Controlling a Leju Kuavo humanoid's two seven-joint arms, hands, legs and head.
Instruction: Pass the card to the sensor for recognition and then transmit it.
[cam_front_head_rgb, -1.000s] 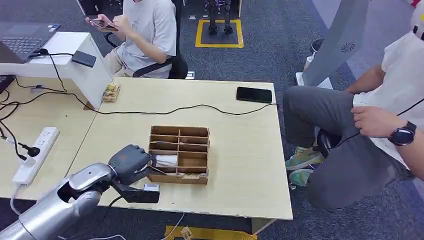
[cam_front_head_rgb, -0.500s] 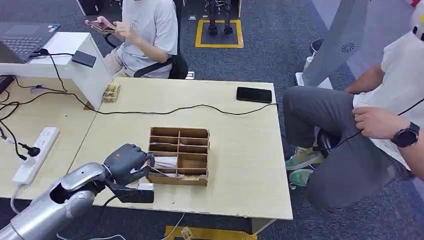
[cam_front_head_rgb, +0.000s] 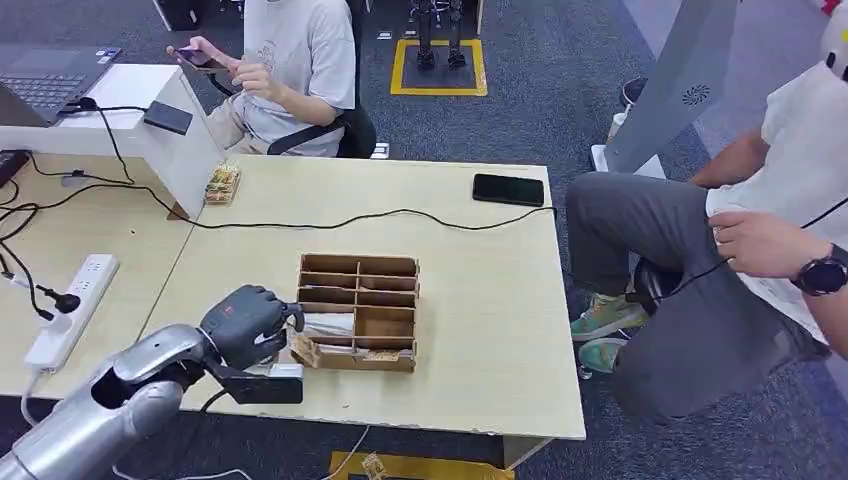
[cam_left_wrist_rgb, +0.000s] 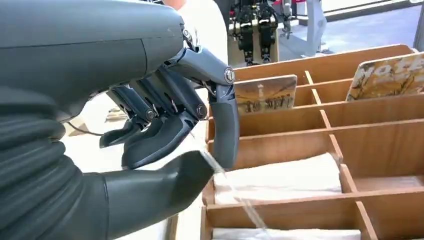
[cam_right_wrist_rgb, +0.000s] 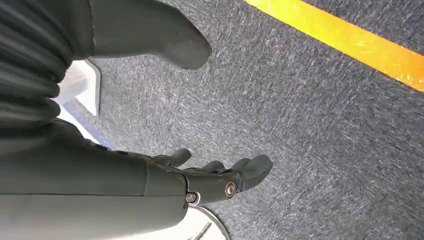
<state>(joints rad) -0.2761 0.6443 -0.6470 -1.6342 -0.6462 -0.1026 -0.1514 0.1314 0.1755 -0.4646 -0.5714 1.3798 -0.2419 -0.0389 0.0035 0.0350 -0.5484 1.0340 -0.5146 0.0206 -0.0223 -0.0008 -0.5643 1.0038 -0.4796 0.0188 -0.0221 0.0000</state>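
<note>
Far left: a second desk (cam_front_head_rgb: 60, 250) with a white power strip (cam_front_head_rgb: 72, 308), black cables and a laptop (cam_front_head_rgb: 45, 80) on a white riser. It abuts the light wooden table (cam_front_head_rgb: 480, 330). Left hand (cam_front_head_rgb: 245, 325) sits at the near-left corner of the wooden divided tray (cam_front_head_rgb: 358, 310); in the left wrist view the thumb and fingers (cam_left_wrist_rgb: 222, 125) pinch the edge of a thin, clear-looking card (cam_left_wrist_rgb: 235, 197) that slants over the tray's near compartments. Other cards stand in the farther slots. A black cable (cam_front_head_rgb: 380, 215) crosses the table; a black phone (cam_front_head_rgb: 508, 189) lies near the far right edge. Floor is grey-blue carpet (cam_front_head_rgb: 560, 90) with a yellow-bordered square. One person sits beyond the table (cam_front_head_rgb: 285, 70), another at right (cam_front_head_rgb: 760, 250). Right hand (cam_right_wrist_rgb: 200, 175) hangs above carpet, fingers loosely apart, holding nothing.
</note>
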